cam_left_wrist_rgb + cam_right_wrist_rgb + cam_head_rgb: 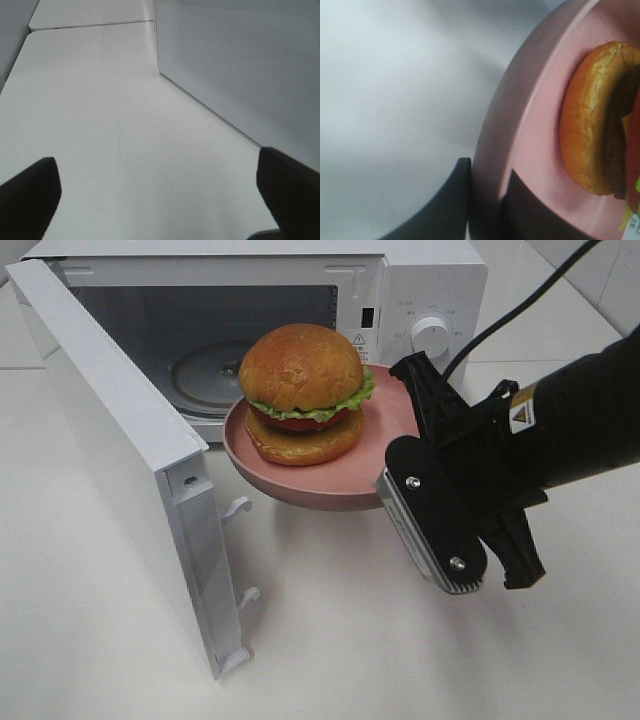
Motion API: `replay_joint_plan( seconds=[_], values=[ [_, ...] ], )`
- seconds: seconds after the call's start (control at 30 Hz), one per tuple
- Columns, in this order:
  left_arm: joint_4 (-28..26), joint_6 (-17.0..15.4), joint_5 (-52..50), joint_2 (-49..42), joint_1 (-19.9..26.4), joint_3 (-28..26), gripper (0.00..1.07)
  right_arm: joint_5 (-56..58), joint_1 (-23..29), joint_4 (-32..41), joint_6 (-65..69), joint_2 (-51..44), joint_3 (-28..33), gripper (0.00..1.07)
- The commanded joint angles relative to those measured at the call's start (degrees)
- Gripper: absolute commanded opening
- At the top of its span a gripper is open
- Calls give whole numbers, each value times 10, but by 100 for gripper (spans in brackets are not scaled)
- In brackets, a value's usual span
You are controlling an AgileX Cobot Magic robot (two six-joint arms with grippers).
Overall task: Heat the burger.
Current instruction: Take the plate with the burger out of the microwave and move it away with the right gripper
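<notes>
A: Where is the burger (303,392) right now?

B: The round burger with its glossy golden-brown bun, green lettuce and red filling sits upright in the middle of a flat round pink plate (375,480). The plate is off the desk, held level in the air just in front of the microwave's mouth.

A: What holds it?

B: The right gripper (485,200). In its wrist view the dark fingers are clamped on the plate's near rim, one finger under the lip and one on the upper face. The burger itself is not touched.

A: And which way does the burger lie from that gripper?

B: Away from it, toward the oven. In the high view the black right arm comes in from the right, the plate projects out beyond the fingers, and the burger lies between the gripper and the cavity. The white boxy microwave (425,290) stands behind, its door (120,470) swung wide to the left, the grey turntable (205,370) showing inside.

A: So what does the next move turn on?

B: I judge it a straight push inward along the line from gripper to cavity, keeping the plate level so the burger does not slide. The plate's far edge is near the opening, not yet inside.

A: The other arm?

B: The left gripper (160,195) hangs over the bare white desk (100,125) with its fingers wide apart, holding nothing, beside the door's outer face. The right is clearly nearer.
</notes>
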Motion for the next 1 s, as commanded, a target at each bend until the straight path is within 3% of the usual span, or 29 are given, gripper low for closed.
replay_joint_plan(
  seconds=[0.03,0.47,0.8,1.0],
  values=[
    [1,-3,-7,-10,0,1,100,-38,-2,7,1,-32,15,0],
    [1,-3,-7,-10,0,1,100,-18,-2,7,42,-180,117,0],
    [1,-3,-7,-10,0,1,100,29,-2,-1,56,-264,151,0],
    [1,-3,-7,-10,0,1,100,84,-2,-68,111,-322,166,0]
  ],
)
